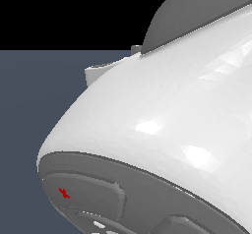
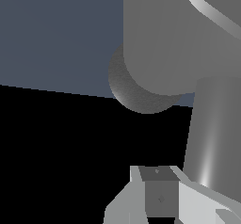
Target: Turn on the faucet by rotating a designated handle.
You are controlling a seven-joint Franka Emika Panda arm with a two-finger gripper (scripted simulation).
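Note:
In the wrist view the faucet (image 2: pixel 164 35) is a thick matte grey cylinder that fills the upper right. A darker round part (image 2: pixel 136 93) shows behind its lower edge. The handle (image 2: pixel 209 133), a straight grey rod, sticks out from the cylinder and runs down close beside my gripper (image 2: pixel 160 190). The gripper's fingers show as one block with no gap between them, just next to the rod; I cannot tell whether they touch it. In the exterior view the faucet, the handle and the gripper are hidden behind my arm.
My arm's white link (image 1: pixel 172 120) and its dark grey joint (image 1: pixel 88 198) fill most of the exterior view. A small light grey piece (image 1: pixel 98 73) peeks out behind the link. The blue-grey floor (image 1: pixel 34 95) shows at the exterior view's left and in the wrist view (image 2: pixel 52 30).

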